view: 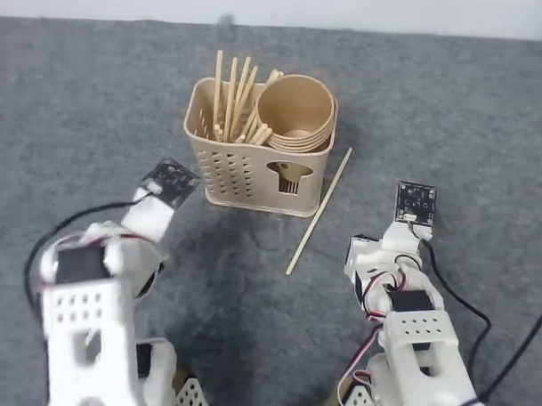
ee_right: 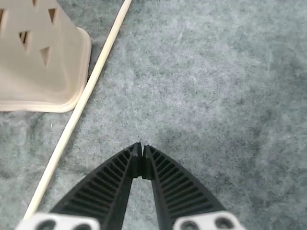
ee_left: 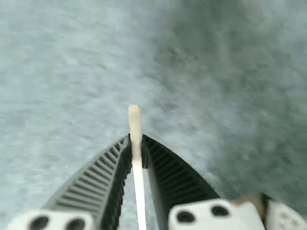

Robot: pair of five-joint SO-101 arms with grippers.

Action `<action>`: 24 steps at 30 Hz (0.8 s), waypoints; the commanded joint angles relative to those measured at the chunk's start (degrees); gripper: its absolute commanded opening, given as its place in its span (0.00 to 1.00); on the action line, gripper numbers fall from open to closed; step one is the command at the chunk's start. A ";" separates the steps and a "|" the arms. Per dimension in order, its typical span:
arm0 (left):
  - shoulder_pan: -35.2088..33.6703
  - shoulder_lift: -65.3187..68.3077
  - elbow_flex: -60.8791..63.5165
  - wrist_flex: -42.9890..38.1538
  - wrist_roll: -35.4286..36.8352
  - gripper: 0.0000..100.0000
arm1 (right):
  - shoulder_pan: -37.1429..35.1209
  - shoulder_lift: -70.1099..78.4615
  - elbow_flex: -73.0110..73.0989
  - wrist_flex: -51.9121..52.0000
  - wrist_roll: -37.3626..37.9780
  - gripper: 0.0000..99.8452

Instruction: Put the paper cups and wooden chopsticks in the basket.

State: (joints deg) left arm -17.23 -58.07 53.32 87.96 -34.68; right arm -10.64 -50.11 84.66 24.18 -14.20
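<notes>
Grey felt covers the bench, and a pale wall runs along its 12 o'clock edge. One beige perforated basket stands at 12 o'clock from my arms. A nested stack of paper cups fills its 3 o'clock half and a bundle of wooden chopsticks leans in its 9 o'clock half. Both overlap too much for me to count. One loose chopstick lies on the felt just beside the basket's 4 o'clock corner. My left hand is clamped on a second chopstick. My right hand is closed on nothing.
</notes>
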 commanded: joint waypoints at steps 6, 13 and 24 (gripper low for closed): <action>-7.12 -13.80 -3.03 -0.09 2.81 0.03 | -0.31 0.13 -1.49 -0.66 -0.09 0.01; -7.91 -14.24 -13.23 -0.53 13.19 0.03 | -0.31 0.13 -1.41 -0.57 -0.09 0.01; -7.82 -14.59 -22.11 -18.81 39.38 0.03 | -0.31 0.13 -1.41 -0.66 -0.09 0.01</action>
State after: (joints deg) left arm -25.05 -72.31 33.89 75.74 -1.80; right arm -10.64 -50.11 84.66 24.18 -14.20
